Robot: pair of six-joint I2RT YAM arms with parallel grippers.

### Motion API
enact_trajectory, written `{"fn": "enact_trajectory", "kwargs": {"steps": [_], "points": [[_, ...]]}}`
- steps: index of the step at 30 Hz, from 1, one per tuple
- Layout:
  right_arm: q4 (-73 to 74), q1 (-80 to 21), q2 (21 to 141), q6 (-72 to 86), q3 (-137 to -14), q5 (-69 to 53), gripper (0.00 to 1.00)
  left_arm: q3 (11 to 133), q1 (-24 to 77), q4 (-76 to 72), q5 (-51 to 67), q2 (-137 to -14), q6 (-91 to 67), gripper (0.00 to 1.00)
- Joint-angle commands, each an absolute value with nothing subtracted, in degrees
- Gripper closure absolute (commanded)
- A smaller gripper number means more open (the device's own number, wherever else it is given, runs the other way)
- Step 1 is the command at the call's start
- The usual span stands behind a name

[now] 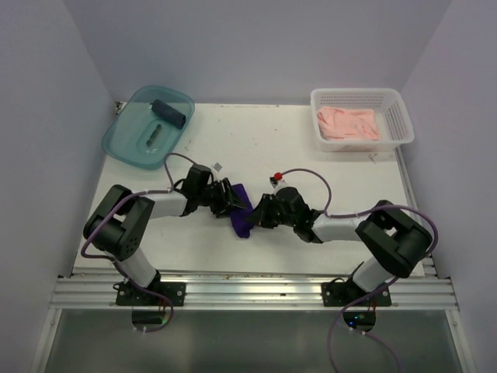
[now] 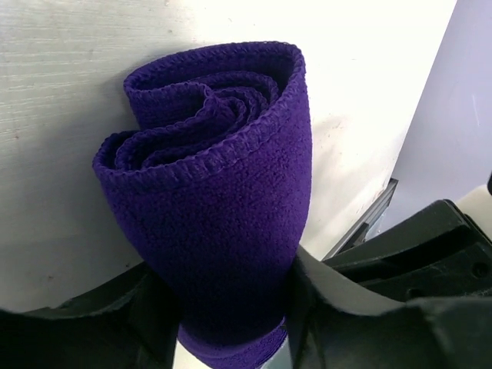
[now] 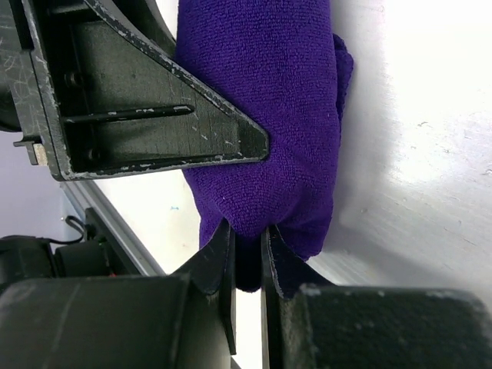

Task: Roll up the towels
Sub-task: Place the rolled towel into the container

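The purple towel (image 1: 242, 221) is seen wound into a loose roll near the middle of the table (image 1: 311, 155), between the two arms. In the left wrist view its spiral end faces the camera. The roll is flanked by the left gripper (image 2: 231, 338), whose fingers appear to be pressed against both sides of it. A small fold at the other end is pinched by the right gripper (image 3: 246, 254), its fingers drawn almost together on the cloth. A slate-blue towel (image 1: 171, 114), already rolled, lies in the teal tub (image 1: 124, 144) at the far left. A pink towel (image 1: 349, 123) is heaped unrolled in the white basket (image 1: 392, 109) at the far right.

The cloth is judged to be light, soft and springy, and its loosely wound layers could be expected to slacken if released. A hold across the body of the roll, squeezing all layers together, is thought safer than one on a single outer edge, by which the roll could be pulled open.
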State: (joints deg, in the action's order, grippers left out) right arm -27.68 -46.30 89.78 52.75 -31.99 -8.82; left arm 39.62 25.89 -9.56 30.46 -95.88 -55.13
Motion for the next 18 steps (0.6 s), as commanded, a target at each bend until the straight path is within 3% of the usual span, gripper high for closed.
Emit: {"fn": "enact_trajectory", "kwargs": {"steps": [1, 3, 5, 6, 9, 13, 18], "points": [[-30.9, -45.5, 91.1, 54.5, -31.3, -11.5, 1.0, 39.4, 26.6, -13.1, 31.6, -96.6, -56.8, 0.51], [-29.2, -45.4, 91.1, 53.9, -31.9, -11.9, 0.97, 39.6, 26.5, -12.7, 31.3, -96.3, -57.2, 0.6], [-27.0, -44.5, 91.1, 52.7, -33.1, -13.4, 0.77, 40.3, 26.6, -11.8, 31.1, -95.7, -57.3, 0.64], [-26.5, -44.0, 91.0, 52.3, -33.5, -15.2, 0.6, 41.5, 26.5, -9.6, 30.7, -95.4, -57.0, 0.65], [-18.3, -42.7, 86.9, 48.2, -35.7, -15.0, 0.41, 44.3, 26.1, -3.7, 27.6, -93.4, -54.2, 0.68], [-3.8, -42.0, 79.4, 41.7, -39.9, -7.2, 0.36, 46.8, 24.0, 3.9, 26.0, -90.1, -51.8, 0.71], [3.3, -40.3, 69.2, 39.3, -40.1, 1.4, 0.33, 53.2, 17.5, 14.9, 23.4, -85.9, -47.6, 0.71]]}}
